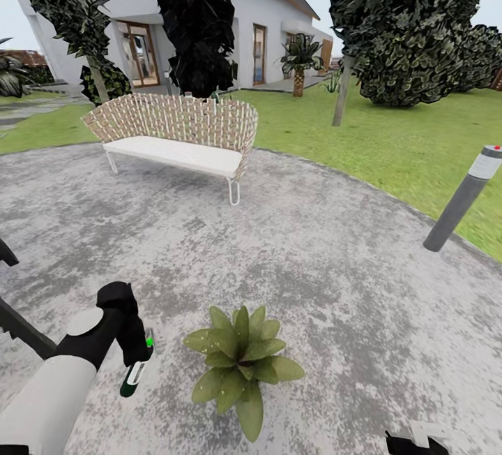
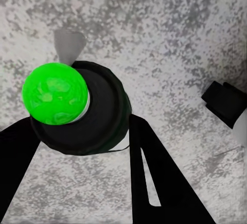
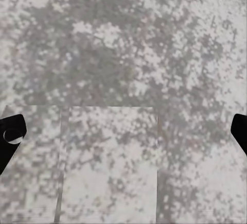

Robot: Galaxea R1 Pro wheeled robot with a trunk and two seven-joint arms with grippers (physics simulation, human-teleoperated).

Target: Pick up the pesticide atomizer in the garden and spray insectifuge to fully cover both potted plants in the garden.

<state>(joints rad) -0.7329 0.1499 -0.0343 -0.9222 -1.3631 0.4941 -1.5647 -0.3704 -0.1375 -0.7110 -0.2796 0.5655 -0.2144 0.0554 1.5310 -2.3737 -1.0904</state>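
Note:
My left gripper [image 1: 137,347] is shut on the pesticide atomizer [image 1: 134,375], a slim dark bottle with a white label that hangs tilted just above the stone patio [image 1: 335,266]. In the left wrist view the atomizer [image 2: 77,108] shows a bright green cap between the two black fingers [image 2: 154,172]. One potted plant [image 1: 242,363], a low green rosette, stands on the patio just right of the bottle, a short gap apart. The second plant is out of view. My right gripper [image 3: 123,131] hangs open over bare patio, and its tip [image 1: 417,444] shows at the head view's lower right.
A wicker bench [image 1: 178,135] with a white seat stands at the patio's far side. A grey bollard lamp [image 1: 464,197] leans at the right edge by the lawn [image 1: 390,134]. Trees [image 1: 411,29], a small palm [image 1: 300,61] and a white house [image 1: 265,22] lie beyond.

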